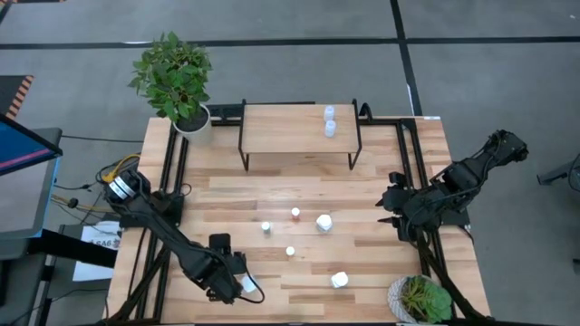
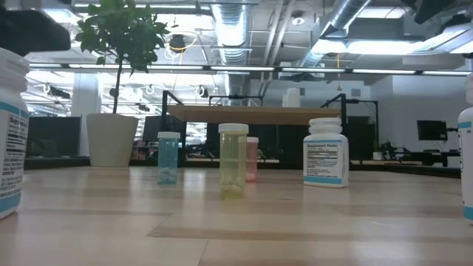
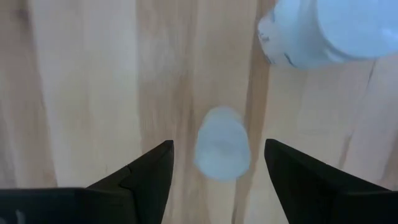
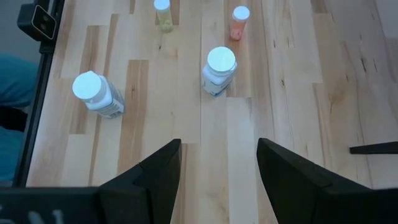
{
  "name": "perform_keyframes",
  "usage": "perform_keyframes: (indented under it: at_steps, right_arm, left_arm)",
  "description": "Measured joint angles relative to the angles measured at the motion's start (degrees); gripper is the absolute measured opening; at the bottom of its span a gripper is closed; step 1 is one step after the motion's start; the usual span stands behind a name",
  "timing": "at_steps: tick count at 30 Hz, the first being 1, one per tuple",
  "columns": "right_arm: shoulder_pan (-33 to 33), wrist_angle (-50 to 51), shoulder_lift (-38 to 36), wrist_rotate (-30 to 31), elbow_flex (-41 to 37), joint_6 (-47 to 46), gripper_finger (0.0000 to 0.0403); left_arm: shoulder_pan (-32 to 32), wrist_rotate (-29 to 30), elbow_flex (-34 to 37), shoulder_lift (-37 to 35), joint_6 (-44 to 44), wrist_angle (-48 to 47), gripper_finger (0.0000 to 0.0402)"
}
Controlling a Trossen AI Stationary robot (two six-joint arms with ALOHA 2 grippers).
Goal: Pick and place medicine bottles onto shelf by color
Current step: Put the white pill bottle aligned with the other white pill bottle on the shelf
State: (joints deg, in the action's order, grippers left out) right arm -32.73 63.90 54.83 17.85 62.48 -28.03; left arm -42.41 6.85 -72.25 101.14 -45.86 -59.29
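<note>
Left wrist view has the left gripper (image 3: 217, 162) hanging w/ fingers spread wide, released, and a small pale-capped bottle (image 3: 221, 151) standing blurred between them, nothing gripped yet. A bigger white bottle (image 3: 323, 31) sits near it, so a finger drifting sideways on the way down could knock that one over (it looks top-heavy).

High view: the left gripper (image 1: 237, 282) is at the bench's (image 1: 362, 272) near edge, well apart from the shelf (image 1: 281, 127), where two bottles (image 1: 330, 119) already stand at the right end. Long carry, so a loose pinch risks a drop.

Right gripper (image 4: 217, 165) waits at the bench's right side, fingers parted, holding nothing.

Colour is hard to read from above; the wrong shelf spot is a likely slip. The blue (image 2: 168, 157), yellow (image 2: 233, 159) and pink (image 2: 252, 158) vials stand well apart, so they could hardly topple each other.
</note>
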Motion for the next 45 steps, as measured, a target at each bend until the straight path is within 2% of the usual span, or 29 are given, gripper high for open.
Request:
perform_keyframes:
  at_steps: [6, 12, 29, 45]
  right_arm:
    - [0.0, 0.0, 0.0, 0.0, 0.0, 0.0, 0.0232]
    - [0.0, -0.1, 0.0, 0.0, 0.0, 0.0, 0.0232]
    - [0.0, 0.0, 0.0, 0.0, 0.0, 0.0, 0.0232]
    - [0.0, 0.0, 0.0, 0.0, 0.0, 0.0, 0.0232]
  left_arm:
    - [0.0, 0.0, 0.0, 2.1, 0.1, 0.0, 0.0237]
    - [-0.1, 1.1, 0.0, 2.1, 0.5, 0.3, 0.0237]
    - [0.0, -1.0, 0.0, 2.1, 2.6, 0.3, 0.0237]
    - [0.0, -0.3, 0.0, 2.1, 5.3, -0.5, 0.0237]
